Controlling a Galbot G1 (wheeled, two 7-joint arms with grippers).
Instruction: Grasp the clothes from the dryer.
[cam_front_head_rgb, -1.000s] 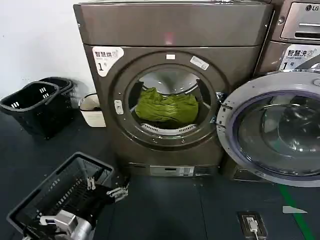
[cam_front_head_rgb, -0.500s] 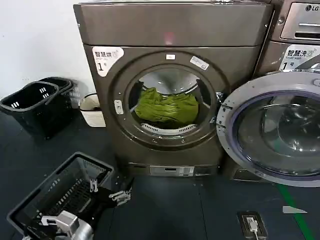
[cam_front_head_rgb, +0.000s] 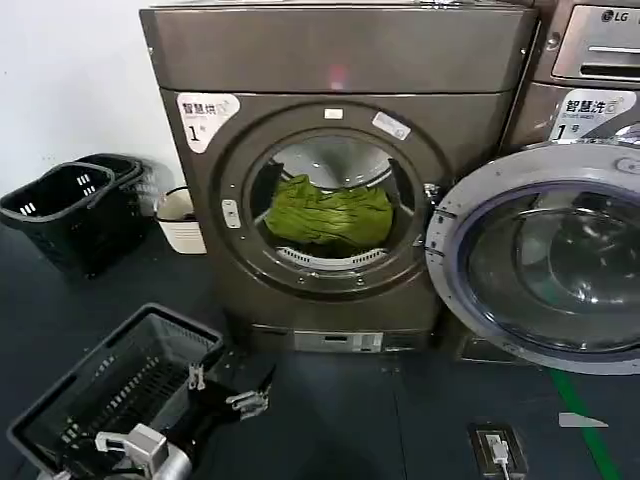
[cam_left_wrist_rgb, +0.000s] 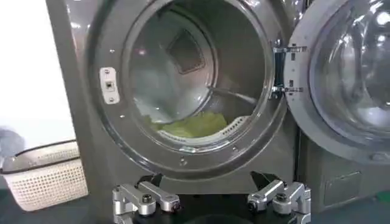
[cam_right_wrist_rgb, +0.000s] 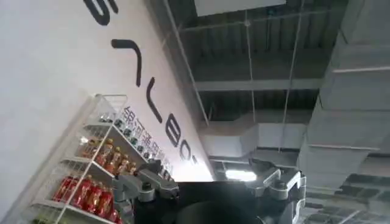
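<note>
Fingers of the left gripper stood spread apart with nothing between them, low to the floor in front of the dryer and a little toward its hinge-free side, beside a black wire basket that sat on the dark floor. From the left wrist camera the same gripper pointed straight at the round drum mouth, well short of it. Inside the drum lay the clothes, an olive-green bundle slumped against the lower half of the opening, resting on the drum's bottom lip; through the wrist camera a paler strip of that fabric showed at the bottom of the drum. The dryer door hung swung wide open on the hinge side, its glass porthole facing the room. Past the dryer's other side, against the white wall, stood a small cream basket and two stacked black baskets. The right gripper was elsewhere, pointed up at a ceiling and a shelf of bottles, its fingers parted and empty.
</note>
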